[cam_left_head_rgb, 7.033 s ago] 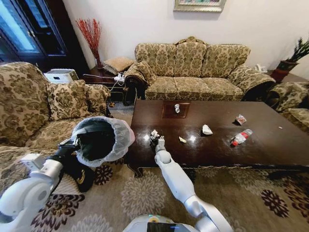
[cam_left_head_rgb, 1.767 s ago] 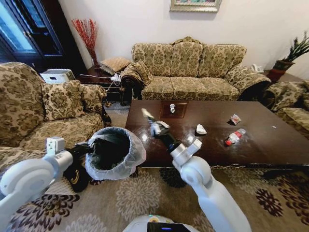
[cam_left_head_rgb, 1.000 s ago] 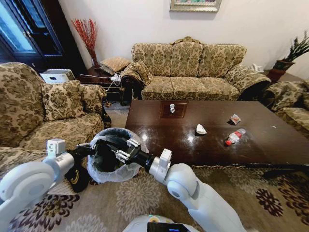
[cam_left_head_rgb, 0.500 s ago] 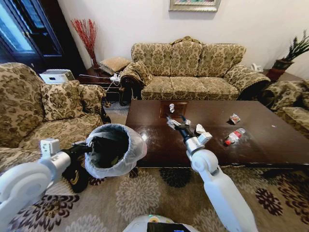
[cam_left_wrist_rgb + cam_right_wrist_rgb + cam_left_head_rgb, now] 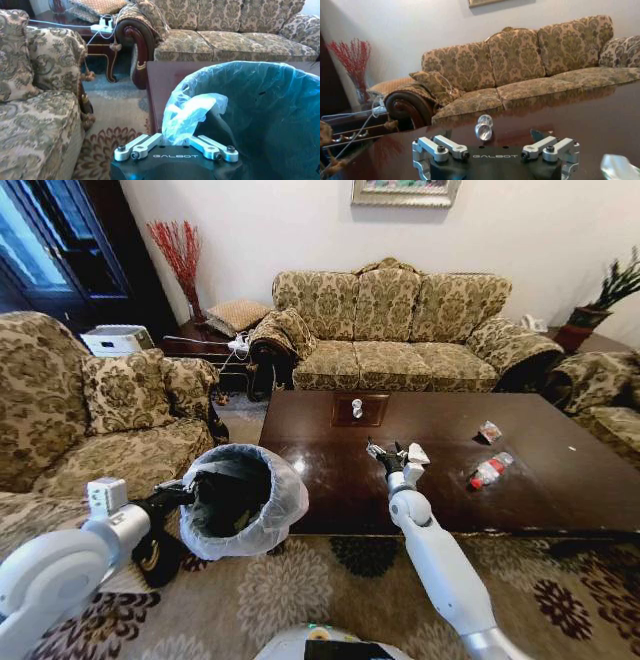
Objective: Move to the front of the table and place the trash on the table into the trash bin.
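Nearest, the left end effector (image 5: 188,492) is clamped on the whitish bag at the rim of the trash bin (image 5: 243,498), holding the bin over the patterned carpet (image 5: 300,580) just off the near left corner of the tabletop (image 5: 330,480). In the left wrist view its fingers (image 5: 142,144) pinch the bag, and "GALBOT" reads on the housing. The bin mouth is open and tipped toward the tabletop's near edge. Farther in, the right end effector (image 5: 385,456) hangs over the tabletop with its fingers apart, just beside a crumpled white tissue (image 5: 417,453). Bare dark wood lies between it and the near edge. To the right lie a clear bottle (image 5: 488,470) and a red-white wrapper (image 5: 489,431). Beyond, a small clear piece of crumpled plastic lies on the inlaid panel near the far edge, its round end facing away from the sofa (image 5: 400,330)
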Controlling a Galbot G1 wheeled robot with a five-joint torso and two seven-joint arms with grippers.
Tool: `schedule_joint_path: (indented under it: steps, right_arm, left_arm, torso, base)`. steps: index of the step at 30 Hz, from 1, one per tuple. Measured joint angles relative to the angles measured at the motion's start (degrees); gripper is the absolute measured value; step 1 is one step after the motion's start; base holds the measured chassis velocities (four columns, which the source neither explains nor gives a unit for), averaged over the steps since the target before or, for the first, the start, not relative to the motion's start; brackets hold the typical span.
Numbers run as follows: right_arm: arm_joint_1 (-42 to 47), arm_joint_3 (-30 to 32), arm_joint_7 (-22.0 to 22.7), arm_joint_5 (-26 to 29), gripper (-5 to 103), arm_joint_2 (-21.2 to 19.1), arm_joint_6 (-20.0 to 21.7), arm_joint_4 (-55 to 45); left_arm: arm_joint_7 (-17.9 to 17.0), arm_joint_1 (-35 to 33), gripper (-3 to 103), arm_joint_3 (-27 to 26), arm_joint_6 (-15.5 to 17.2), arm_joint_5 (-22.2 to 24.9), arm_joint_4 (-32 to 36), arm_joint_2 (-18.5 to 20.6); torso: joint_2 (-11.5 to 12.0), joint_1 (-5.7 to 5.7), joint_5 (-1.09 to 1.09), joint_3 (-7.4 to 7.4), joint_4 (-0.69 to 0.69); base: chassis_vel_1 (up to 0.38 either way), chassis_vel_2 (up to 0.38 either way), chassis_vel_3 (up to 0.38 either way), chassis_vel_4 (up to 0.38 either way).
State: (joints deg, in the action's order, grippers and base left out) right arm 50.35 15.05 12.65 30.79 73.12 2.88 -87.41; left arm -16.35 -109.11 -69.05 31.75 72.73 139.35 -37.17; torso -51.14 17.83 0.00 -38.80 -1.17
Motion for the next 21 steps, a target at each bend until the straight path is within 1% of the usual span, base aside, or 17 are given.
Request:
schedule_joint_path:
  steps: [1, 3, 4, 8, 11, 12, 14, 16, 20, 21]
  right_arm:
    - [-0.14, -0.08, -0.06, -0.21, 100, 0.01, -0.18, 0.44]
    - [-0.15, -0.18, -0.09, -0.45, 100, 0.0, -0.39, 0.64]
    - [-0.35, -0.44, 0.45, -1.53, 100, 0.05, -0.81, 1.14]
    - [-1.2, -0.62, 2.57, -3.72, 100, 0.57, -1.4, 2.15]
    - [-1.61, -0.59, 2.67, -3.61, 100, 0.54, -1.47, 2.55]
    - [-1.98, -0.5, 2.24, -2.99, 100, 0.46, -1.41, 2.98]
    - [-2.54, -0.1, 0.73, -2.01, 100, 0.34, 0.41, 3.22]
    - [-3.0, 0.0, 0.07, -1.68, 100, 0.3, 1.09, 3.7]
    - [-4.62, -0.22, -1.06, -1.65, 100, 0.67, 0.95, 6.27]
    - [-5.22, -0.33, -1.13, -1.71, 100, 1.04, 0.84, 6.99]
  left_arm:
    - [0.03, 0.13, 2, 0.25, -0.01, -0.1, -0.08, -0.11]
    - [0.04, 0.2, 2, 0.4, -0.02, -0.17, -0.15, -0.16]
    - [0.09, 0.33, 2, 0.64, -0.06, -0.28, -0.24, -0.25]
    - [0.2, 0.5, 2, 0.96, -0.16, -0.53, -0.41, -0.55]
    - [0.38, 0.45, 2, 1.02, -0.23, -0.76, -0.45, -0.72]
    - [0.69, 0.37, 2, 1.13, -0.37, -1.07, -0.52, -0.88]
    - [0.86, 0.43, 2, 1.42, -0.47, -1.3, -0.65, -0.94]
    - [0.89, 0.52, 2, 1.6, -0.51, -1.37, -0.71, -0.93]
    - [0.96, 0.75, 2, 2.01, -0.56, -1.41, -0.74, -0.86]
    - [0.98, 0.75, 2, 2.06, -0.57, -1.43, -0.74, -0.86]
  torso:
    - [0.0, 0.01, 0.03, -0.01, 0.0]
    - [0.0, 0.0, 0.02, 0.0, 0.0]
    - [-0.01, -0.01, -0.01, 0.01, 0.01]
    - [0.01, 0.06, -0.01, -0.03, 0.01]
    - [0.02, 0.1, 0.01, -0.04, 0.0]
    - [0.02, 0.11, 0.01, -0.04, 0.01]
    - [0.02, 0.09, 0.0, -0.04, 0.01]
    - [0.02, 0.07, -0.01, -0.03, 0.02]
    - [-0.01, -0.09, -0.01, 0.04, 0.01]
    - [-0.05, -0.12, 0.0, 0.06, -0.01]
  base:
    - [-0.256, 0.249, 0.266, -0.27]
    - [-0.256, 0.257, 0.28, -0.27]
    - [-0.305, 0.277, 0.306, -0.306]
    - [-0.265, 0.249, 0.275, -0.268]
    - [-0.183, 0.183, 0.192, -0.181]
    - [-0.112, 0.159, 0.022, -0.044]
    - [-0.065, 0.076, 0.009, -0.007]
    - [-0.032, 0.038, -0.002, -0.003]
    - [0.0, 0.0, 0.0, 0.0]
    - [0.0, 0.0, 0.0, 0.0]
